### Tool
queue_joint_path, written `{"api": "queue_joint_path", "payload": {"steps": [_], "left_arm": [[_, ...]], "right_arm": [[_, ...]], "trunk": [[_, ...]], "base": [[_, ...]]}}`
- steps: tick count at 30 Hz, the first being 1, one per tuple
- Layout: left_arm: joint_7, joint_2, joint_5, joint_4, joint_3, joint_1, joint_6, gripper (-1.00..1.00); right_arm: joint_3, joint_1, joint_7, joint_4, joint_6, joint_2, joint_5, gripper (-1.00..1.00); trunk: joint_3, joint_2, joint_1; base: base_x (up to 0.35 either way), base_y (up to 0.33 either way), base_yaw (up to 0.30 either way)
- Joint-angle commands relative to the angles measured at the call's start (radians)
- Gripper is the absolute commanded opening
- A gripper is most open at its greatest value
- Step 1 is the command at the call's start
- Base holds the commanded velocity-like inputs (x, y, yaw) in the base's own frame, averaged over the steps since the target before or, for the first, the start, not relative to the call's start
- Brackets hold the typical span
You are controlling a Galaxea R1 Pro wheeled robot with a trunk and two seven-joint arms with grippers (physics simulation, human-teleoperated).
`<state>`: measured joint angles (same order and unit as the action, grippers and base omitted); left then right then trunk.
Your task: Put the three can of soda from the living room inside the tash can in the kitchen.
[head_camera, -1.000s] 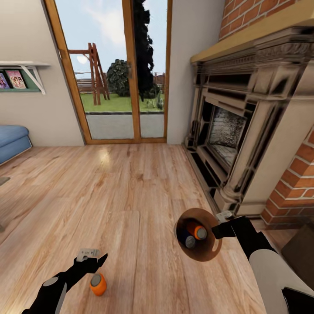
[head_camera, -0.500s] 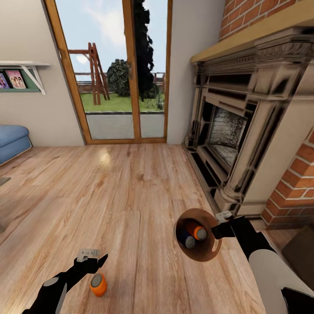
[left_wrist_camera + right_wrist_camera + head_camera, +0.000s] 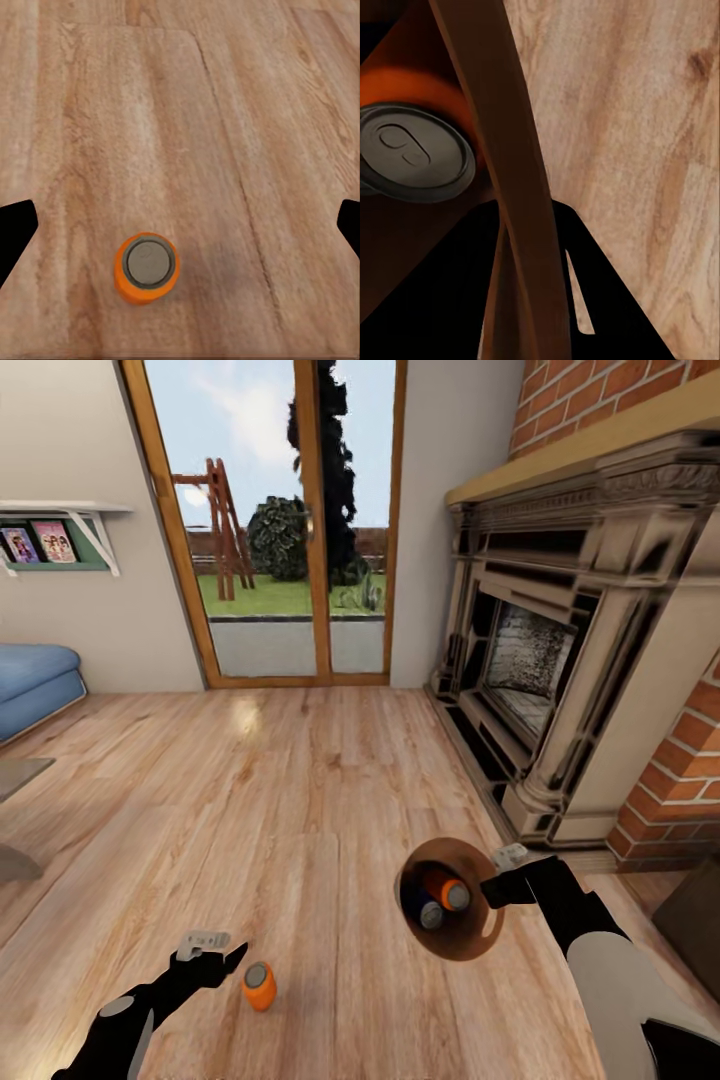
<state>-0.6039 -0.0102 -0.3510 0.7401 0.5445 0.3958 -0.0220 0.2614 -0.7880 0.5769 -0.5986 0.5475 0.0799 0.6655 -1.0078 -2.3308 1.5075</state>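
Head view takes in the fireplace (image 3: 570, 650), glass doors (image 3: 290, 530) and wood floor (image 3: 300, 790). Right pincer (image 3: 497, 882) grips the rim of the bin (image 3: 470, 943), which holds an orange can (image 3: 447, 891) and a blue can (image 3: 422, 910). Left pincer (image 3: 215, 952), jaws wide, hangs above a third can (image 3: 259, 986) standing on the floor.

Left arm: black, extended low over the wood floor (image 3: 300, 800), forearm angled forward | Left gripper (image 3: 215, 958): jaws spread wide, nothing between, hanging above floor | Right arm: white upper segment, black forearm, reaching forward above floor | Right gripper (image 3: 497, 882): fingers clamped on the tash can (image 3: 470, 945) rim, holding it off floor
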Motion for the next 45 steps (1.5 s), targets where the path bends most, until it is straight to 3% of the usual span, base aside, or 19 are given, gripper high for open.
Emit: {"api": "queue_joint_path", "payload": {"steps": [1, 17, 28, 39, 45], "left_arm": [[0.0, 0.0, 0.0, 0.0, 0.0, 0.0, -0.001, 1.0], [0.001, 0.001, -0.004, 0.0, 0.0, 0.001, -0.037, 1.0], [0.034, 0.001, -0.004, -0.001, 0.0, 0.001, -0.038, 1.0], [0.039, 0.001, -0.002, 0.0, 0.0, 0.001, -0.038, 1.0], [0.049, 0.004, -0.004, 0.0, 0.0, 0.002, -0.039, 1.0]], "right_arm": [[0.001, -0.001, -0.001, 0.0, -0.001, 0.0, -0.006, -1.0], [-0.001, 0.004, -0.002, 0.001, -0.001, 0.0, -0.004, -1.0], [-0.001, 0.004, -0.002, 0.002, -0.001, 0.0, -0.005, -1.0], [0.0, 0.004, -0.002, 0.002, -0.001, 0.0, -0.006, -1.0], [0.003, 0.004, -0.001, -0.003, 0.0, 0.001, -0.006, -1.0]], "trunk": [[0.0, 0.0, 0.0], [0.0, 0.0, 0.0], [0.0, 0.0, 0.0], [0.0, 0.0, 0.0], [-0.019, -0.042, 0.023]], "base": [[-0.05, 0.121, 0.0], [0.085, 0.158, 0.0], [0.212, -0.12, 0.0], [0.032, -0.023, 0.0], [0.001, -0.001, 0.0]]}}
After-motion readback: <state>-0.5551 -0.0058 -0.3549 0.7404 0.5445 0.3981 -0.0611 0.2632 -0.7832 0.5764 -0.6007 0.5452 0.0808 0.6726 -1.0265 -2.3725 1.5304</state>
